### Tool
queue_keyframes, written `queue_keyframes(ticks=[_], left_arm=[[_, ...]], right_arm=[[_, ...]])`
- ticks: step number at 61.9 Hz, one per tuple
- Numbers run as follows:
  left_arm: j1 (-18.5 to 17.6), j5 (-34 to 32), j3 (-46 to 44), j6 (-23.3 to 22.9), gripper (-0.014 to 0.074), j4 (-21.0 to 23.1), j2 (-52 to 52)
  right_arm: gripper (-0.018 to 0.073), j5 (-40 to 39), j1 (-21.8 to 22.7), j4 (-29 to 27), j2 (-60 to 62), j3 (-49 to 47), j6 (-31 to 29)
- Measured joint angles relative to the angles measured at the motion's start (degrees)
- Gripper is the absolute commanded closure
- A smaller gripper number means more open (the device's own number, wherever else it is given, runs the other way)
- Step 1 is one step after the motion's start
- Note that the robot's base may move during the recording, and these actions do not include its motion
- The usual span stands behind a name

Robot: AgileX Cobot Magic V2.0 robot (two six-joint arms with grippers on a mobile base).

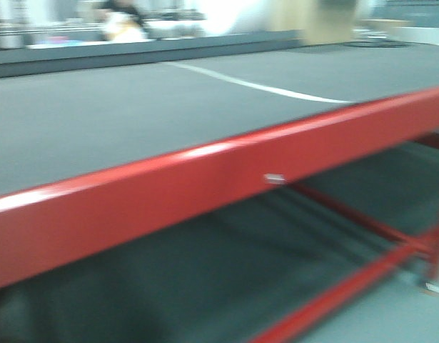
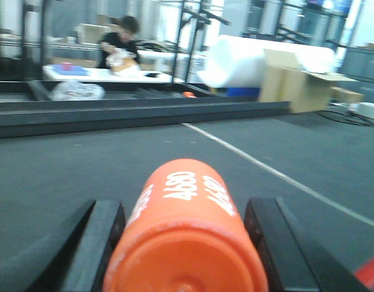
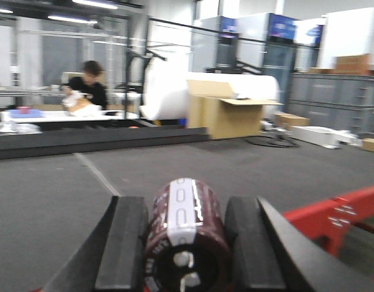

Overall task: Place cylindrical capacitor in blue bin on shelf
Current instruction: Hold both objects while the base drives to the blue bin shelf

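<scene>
The cylindrical capacitor (image 3: 185, 237) is dark maroon with a white stripe and two metal terminals on its near end. My right gripper (image 3: 185, 204) is shut on it, and its black fingers (image 3: 127, 243) press both sides above the grey mat. My left gripper (image 2: 183, 204) is shut on an orange cylinder (image 2: 185, 243) printed "4680", which fills the gap between its black fingers (image 2: 95, 243). Neither gripper shows in the front view. The blue bin and the shelf are out of view.
A dark grey mat-covered table (image 1: 133, 114) with a red front rail (image 1: 205, 186) and a white line (image 1: 262, 87) fills the front view. Beyond it are a raised dark ledge (image 2: 138, 112), a person at a bench (image 2: 121, 42), a cardboard box (image 3: 226, 112) and a white roll (image 2: 235, 61).
</scene>
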State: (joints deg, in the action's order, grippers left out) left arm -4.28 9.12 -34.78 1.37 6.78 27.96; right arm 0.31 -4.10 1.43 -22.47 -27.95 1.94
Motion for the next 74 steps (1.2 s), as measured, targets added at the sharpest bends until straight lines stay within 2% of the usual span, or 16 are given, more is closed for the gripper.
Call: queue_keyframes(ticks=[74], left_arm=[[0.0,0.0,0.0,0.0,0.0707,0.11,0.0]], right_arm=[[0.0722,0.0,0.0,0.0,0.04,0.0,0.0]])
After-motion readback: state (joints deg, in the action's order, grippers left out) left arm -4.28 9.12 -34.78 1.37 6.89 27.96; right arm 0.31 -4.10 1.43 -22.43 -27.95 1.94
